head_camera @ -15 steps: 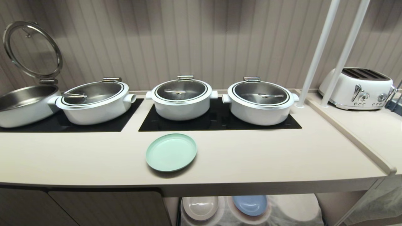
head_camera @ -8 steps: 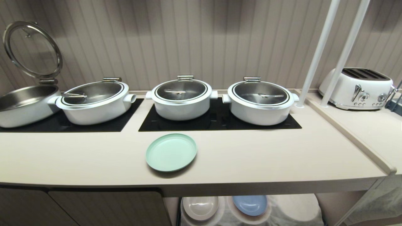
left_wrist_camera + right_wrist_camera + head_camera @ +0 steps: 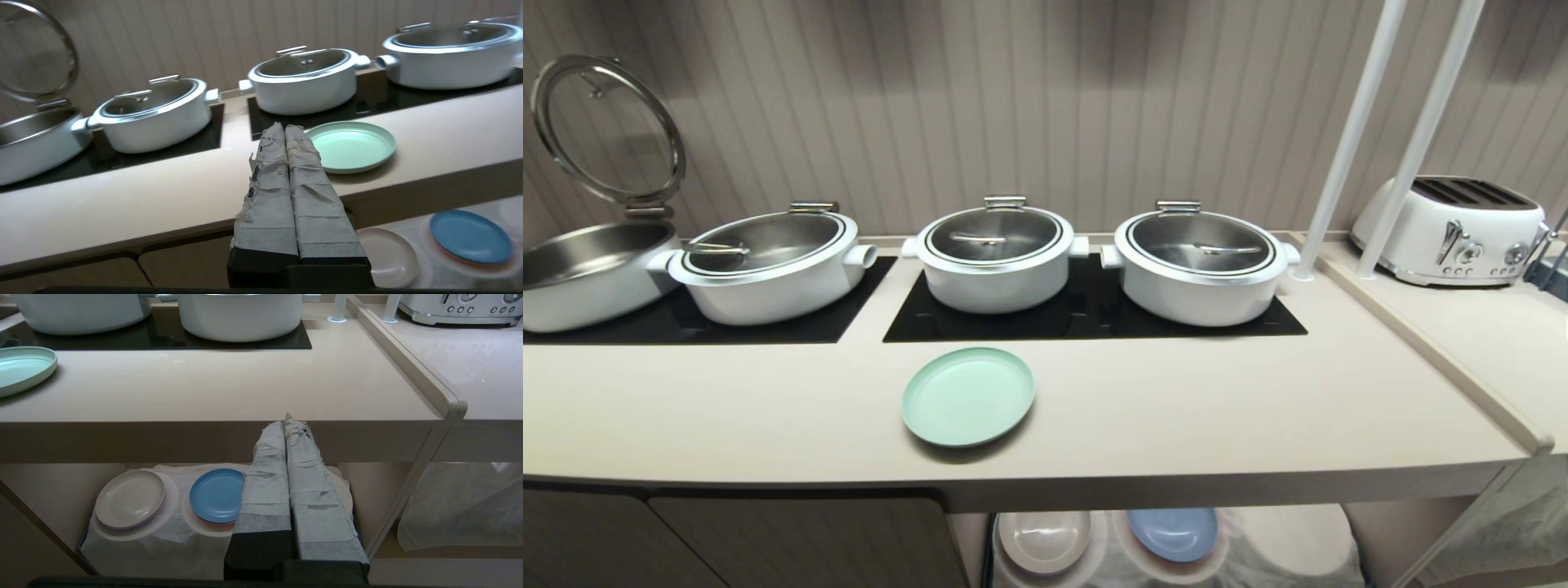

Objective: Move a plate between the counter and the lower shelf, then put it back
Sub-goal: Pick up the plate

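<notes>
The mint-green plate [image 3: 968, 396] lies flat on the beige counter [image 3: 1176, 425], just in front of the black cooktop; it also shows in the left wrist view as the plate [image 3: 351, 146] and at the edge of the right wrist view as the plate [image 3: 22, 369]. Below the counter, the lower shelf [image 3: 171, 543] is draped in white cloth. My left gripper [image 3: 284, 127] is shut and empty, in front of the counter edge, its tips short of the plate's left rim. Also shut and empty, my right gripper [image 3: 286, 421] hangs low before the shelf opening. Neither arm shows in the head view.
Three lidded white pots [image 3: 994, 253] and an open pot [image 3: 588, 269] stand on the cooktop panels behind the plate. A beige-grey plate [image 3: 130, 498] and a blue plate [image 3: 216, 494] rest on the shelf cloth. A white toaster [image 3: 1450, 229] and two white poles [image 3: 1347, 139] stand right.
</notes>
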Controlling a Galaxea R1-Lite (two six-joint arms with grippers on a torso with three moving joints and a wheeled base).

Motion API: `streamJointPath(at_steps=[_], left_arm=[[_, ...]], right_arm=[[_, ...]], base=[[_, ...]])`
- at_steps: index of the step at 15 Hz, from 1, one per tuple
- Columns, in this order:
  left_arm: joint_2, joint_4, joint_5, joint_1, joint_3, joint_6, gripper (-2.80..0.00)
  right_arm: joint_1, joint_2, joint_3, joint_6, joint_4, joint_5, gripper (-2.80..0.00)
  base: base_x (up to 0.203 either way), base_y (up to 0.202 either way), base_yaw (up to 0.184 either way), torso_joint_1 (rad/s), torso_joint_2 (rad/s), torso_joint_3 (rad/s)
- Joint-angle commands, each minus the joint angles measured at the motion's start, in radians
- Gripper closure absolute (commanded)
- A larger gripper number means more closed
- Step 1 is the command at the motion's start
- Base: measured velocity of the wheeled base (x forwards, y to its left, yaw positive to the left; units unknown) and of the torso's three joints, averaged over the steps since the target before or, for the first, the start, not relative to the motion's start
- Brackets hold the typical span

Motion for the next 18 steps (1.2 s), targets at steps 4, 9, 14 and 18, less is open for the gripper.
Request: streamJointPath(at_steps=[4,9,14,18], left_arm=[[0.15,0.048,-0.078,-0.004,-0.112,-0.008,0.0],[0.422,0.049,-0.072,-0.01,-0.251,-0.074,0.0],[0.656,0.049,-0.08,-0.011,-0.336,-0.249,0.0],[0.844,0.049,-0.071,-0.006,-0.36,-0.367,0.0]], right_arm=[[0.0,0.0,0.0,0.0,0.0,0.0,0.0],[0.0,0.0,0.0,0.0,0.0,0.0,0.0],[0.0,0.0,0.0,0.0,0.0,0.0,0.0],[0.0,0.0,0.0,0.0,0.0,-0.001,0.0]], base=[[0.0,0.0,0.0,0.0,0.0,0.0],[0.0,0.0,0.0,0.0,0.0,0.0],[0.0,0.0,0.0,0.0,0.0,0.0],[0.0,0.0,0.0,0.0,0.0,0.0]])
